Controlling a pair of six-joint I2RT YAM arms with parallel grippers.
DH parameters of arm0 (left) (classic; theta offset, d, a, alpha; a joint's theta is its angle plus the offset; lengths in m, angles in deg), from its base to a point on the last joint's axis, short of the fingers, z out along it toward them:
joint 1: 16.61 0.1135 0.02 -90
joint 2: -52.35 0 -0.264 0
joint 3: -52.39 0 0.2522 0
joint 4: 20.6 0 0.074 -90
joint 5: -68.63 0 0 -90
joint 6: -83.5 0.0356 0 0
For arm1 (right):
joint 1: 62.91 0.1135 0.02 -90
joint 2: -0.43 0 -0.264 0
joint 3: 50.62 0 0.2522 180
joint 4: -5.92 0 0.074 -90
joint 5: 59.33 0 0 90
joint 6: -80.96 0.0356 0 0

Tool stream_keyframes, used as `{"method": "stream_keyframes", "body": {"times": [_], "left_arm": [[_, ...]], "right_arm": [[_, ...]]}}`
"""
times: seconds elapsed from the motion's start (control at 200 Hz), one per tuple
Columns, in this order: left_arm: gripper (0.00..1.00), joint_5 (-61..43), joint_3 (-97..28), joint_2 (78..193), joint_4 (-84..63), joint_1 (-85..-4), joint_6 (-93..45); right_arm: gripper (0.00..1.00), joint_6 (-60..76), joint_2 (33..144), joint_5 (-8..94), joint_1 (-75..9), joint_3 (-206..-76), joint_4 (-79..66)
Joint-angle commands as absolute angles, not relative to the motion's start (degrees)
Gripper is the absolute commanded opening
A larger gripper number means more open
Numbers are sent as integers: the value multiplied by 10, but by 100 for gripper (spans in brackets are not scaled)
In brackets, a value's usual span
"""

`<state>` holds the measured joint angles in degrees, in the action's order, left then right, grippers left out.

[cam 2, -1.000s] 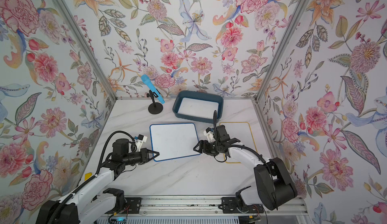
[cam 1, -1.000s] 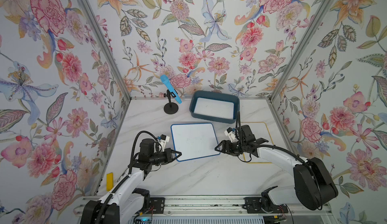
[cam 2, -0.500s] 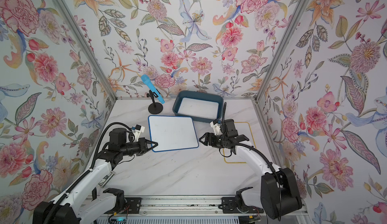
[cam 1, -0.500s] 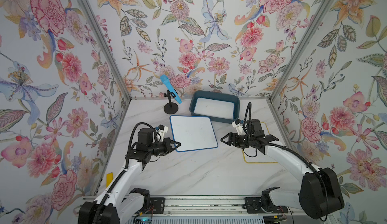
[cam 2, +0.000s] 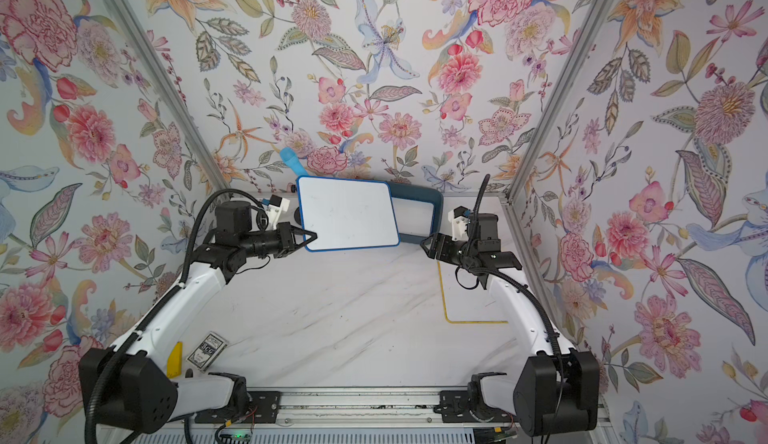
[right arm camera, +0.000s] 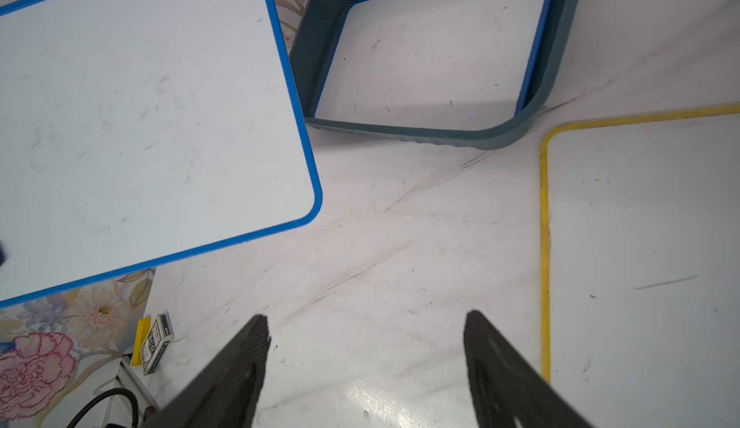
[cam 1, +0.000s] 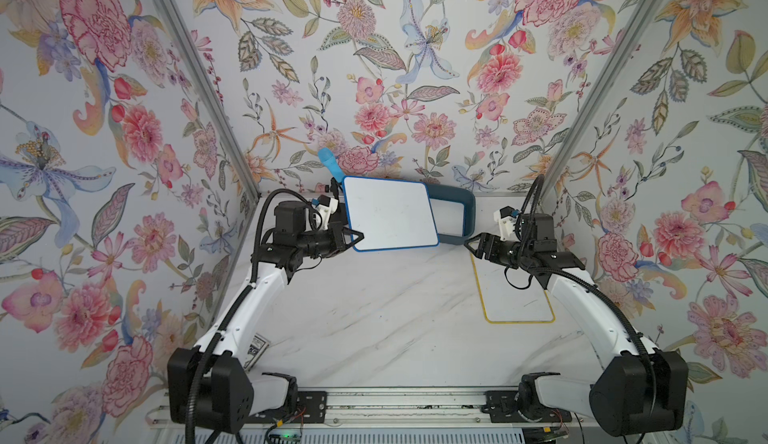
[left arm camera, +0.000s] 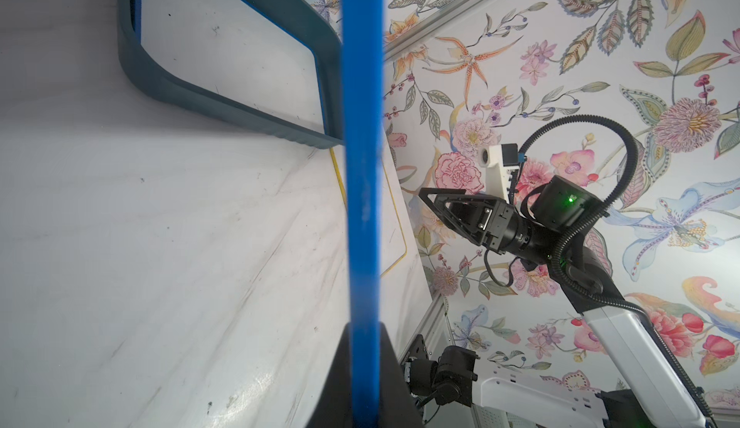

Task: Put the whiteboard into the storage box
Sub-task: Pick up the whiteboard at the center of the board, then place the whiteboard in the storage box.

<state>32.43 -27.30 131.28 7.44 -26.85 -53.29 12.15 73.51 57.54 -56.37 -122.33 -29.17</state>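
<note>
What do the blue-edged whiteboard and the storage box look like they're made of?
The whiteboard: smooth, glossy white panel with faint smudges, in a blue rim, probably plastic. The storage box: matte teal plastic, judging by its moulded rounded corners and sloped walls.

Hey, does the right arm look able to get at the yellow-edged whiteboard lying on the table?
Probably yes. The right hand is open and empty, and the yellow-edged whiteboard lies flat beneath that arm with nothing on it.
</note>
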Motion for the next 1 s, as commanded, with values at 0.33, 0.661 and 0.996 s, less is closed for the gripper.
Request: {"method": "stream_keyframes", "body": {"times": [0.33,0.661,0.996], "left_arm": [[0,349,-604,1629,49,-312,-462],[0,341,-944,1894,257,-332,-383],[0,360,-988,1985,237,-332,-411]], "right_arm": [[76,127,740,555,-579,-1229,-308],[76,130,757,560,-582,-1219,-307],[76,133,784,574,-582,-1215,-301]]}}
